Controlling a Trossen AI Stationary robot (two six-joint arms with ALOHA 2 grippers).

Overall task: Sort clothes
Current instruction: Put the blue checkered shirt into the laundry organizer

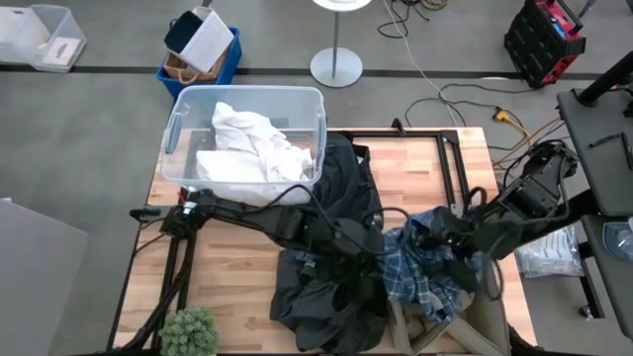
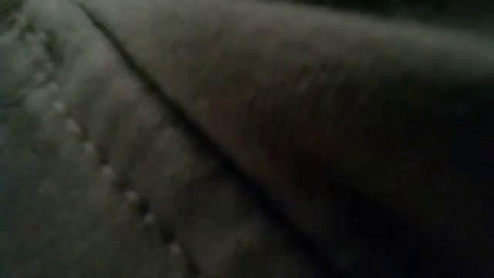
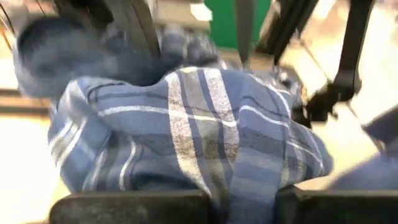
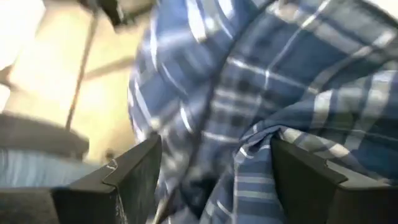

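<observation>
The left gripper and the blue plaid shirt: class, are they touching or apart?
Touching. The left wrist view shows the left gripper shut on the blue plaid shirt, with cloth pinched between its fingers.

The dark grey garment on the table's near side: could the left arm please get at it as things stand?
Probably not yet: the left claw is shut on the plaid shirt, though the dark grey garment lies uncovered right beside it.

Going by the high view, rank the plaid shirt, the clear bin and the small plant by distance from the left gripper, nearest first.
From the left gripper:
1. plaid shirt, right at the fingertips, mid-table.
2. clear bin, far-left, holding white clothes.
3. small plant, near-left corner.
</observation>
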